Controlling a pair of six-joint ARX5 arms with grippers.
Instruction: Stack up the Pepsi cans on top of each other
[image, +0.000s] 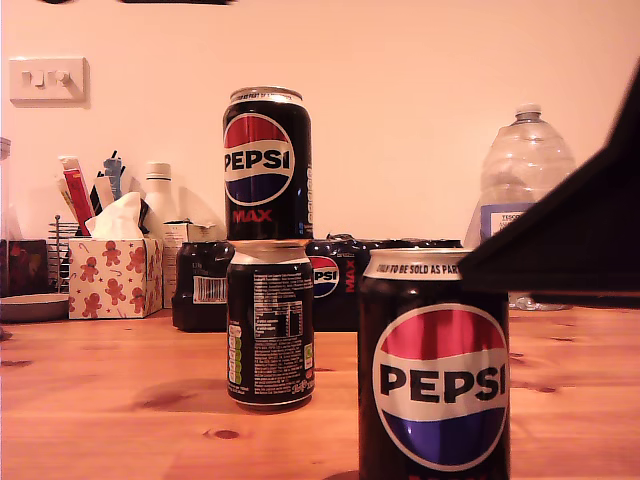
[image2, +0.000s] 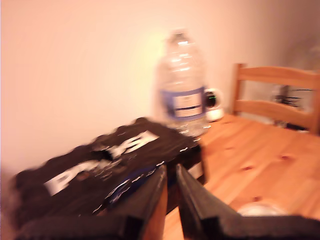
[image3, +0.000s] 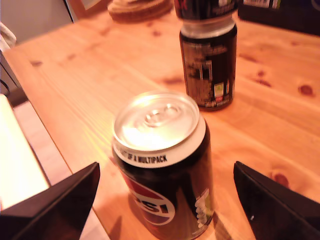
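1. My second tool (image3: 165, 200) is spread wide and grasps nothing; its two dark fingers (image3: 55, 202) stand on either side of a lone Pepsi can (image3: 162, 165), apart from its walls.
2. That can stands upright on the wooden desk (image3: 75, 75), unopened, its silver top and pull tab intact. In the exterior view it is the near can (image: 436, 365), low and toward the exterior view's right.
3. My first tool (image2: 171, 192) is almost clenched, only a thin slit between its fingers, and nothing is in it. It points over the shrink-wrapped multipack (image2: 110, 165), which is blurred.
4. Beyond the lone can, two more Pepsi cans are stacked: the bottom can (image: 270, 322) upright on the desk, text side showing, and the top can (image: 267, 163) upright on its lid, logo showing.
5. Behind the stack, by the wall, the multipack holds black cans.
6. A big clear water bottle (image: 523, 165) stands behind it at the exterior view's right; I cannot tell its fill.
7. At the exterior view's left, a gingerbread-print tissue box (image: 114, 276) has a tissue sticking out.
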